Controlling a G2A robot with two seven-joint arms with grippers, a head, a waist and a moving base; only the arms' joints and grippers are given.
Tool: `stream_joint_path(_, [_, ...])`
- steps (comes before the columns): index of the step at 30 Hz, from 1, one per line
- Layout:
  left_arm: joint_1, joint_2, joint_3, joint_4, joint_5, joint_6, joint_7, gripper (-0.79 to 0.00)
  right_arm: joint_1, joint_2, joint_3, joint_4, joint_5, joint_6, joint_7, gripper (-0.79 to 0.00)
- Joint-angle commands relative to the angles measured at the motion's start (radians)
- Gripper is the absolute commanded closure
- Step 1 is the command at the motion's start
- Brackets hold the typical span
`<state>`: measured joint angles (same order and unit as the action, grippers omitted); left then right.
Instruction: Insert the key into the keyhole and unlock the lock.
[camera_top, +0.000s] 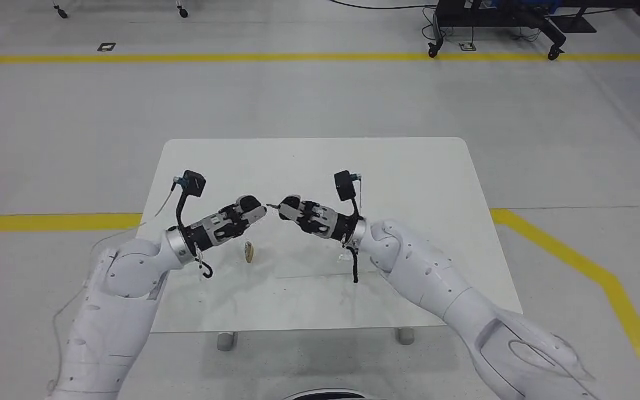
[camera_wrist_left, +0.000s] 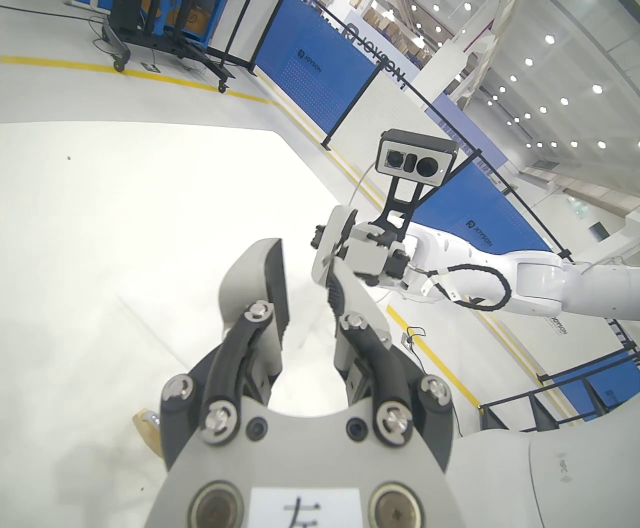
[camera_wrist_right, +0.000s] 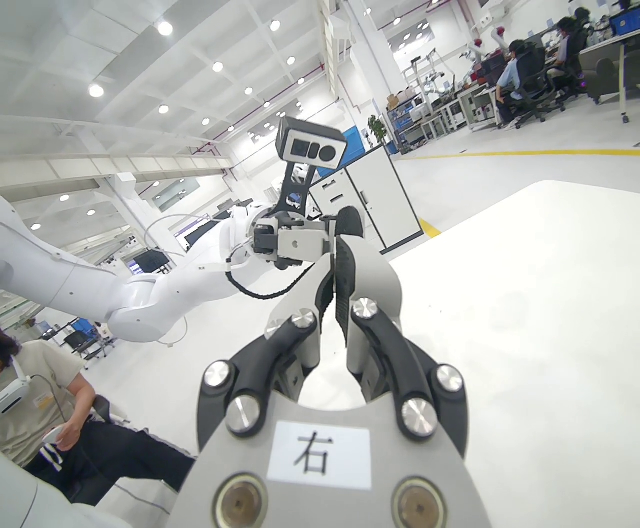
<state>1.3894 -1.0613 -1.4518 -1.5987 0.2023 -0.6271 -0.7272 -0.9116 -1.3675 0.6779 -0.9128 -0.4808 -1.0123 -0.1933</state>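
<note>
I see my right gripper (camera_top: 283, 207) pinched tight on the thin key (camera_top: 272, 207), my left gripper (camera_top: 260, 211) facing it at 9 o'clock with jaws partly apart and empty, and the brass lock (camera_top: 249, 252) on the table (camera_top: 420, 180) at the left gripper's 6 o'clock.

Lock (camera_top: 249, 251): a small brass-coloured padlock lying on the white table (camera_top: 420, 200), well back from its front edge. Key (camera_wrist_left: 327, 260): a thin silver sliver pinched at the tips of the right gripper (camera_top: 284, 208), raised above the table and apart from the lock.
</note>
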Motion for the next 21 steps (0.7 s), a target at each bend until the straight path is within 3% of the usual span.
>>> stream_joint_path(1, [0.004, 0.003, -0.023, -0.008, 0.042, 0.002, 0.03, -0.785, -0.013, 0.024, 0.05, -0.006, -0.048, 0.0, -0.055, 0.0])
stream_joint_path(4, [0.018, 0.013, -0.049, -0.02, 0.14, -0.009, 0.008, -0.785, -0.052, 0.067, 0.145, -0.022, -0.151, 0.0, -0.144, 0.0])
stream_joint_path(10, [0.076, 0.043, -0.084, -0.095, 0.325, -0.057, -0.191, -0.785, -0.179, 0.134, 0.309, -0.127, -0.298, 0.0, -0.242, 0.0])
stream_joint_path(14, [0.111, 0.048, -0.064, -0.157, 0.554, -0.016, -0.181, -0.785, -0.185, 0.137, 0.315, -0.133, -0.3, 0.0, -0.243, 0.0])
stream_joint_path(19, [0.123, 0.048, -0.003, -0.164, 0.709, 0.021, -0.151, -0.785, -0.185, 0.137, 0.315, -0.133, -0.3, 0.0, -0.243, 0.0])
stream_joint_path(20, [0.121, 0.047, 0.006, -0.162, 0.723, 0.027, -0.144, -0.751, -0.185, 0.137, 0.315, -0.133, -0.3, 0.0, -0.243, 0.0])
stream_joint_path(21, [0.12, 0.047, 0.017, -0.159, 0.739, 0.031, -0.142, -0.668, -0.185, 0.137, 0.315, -0.133, -0.3, 0.0, -0.243, 0.0])
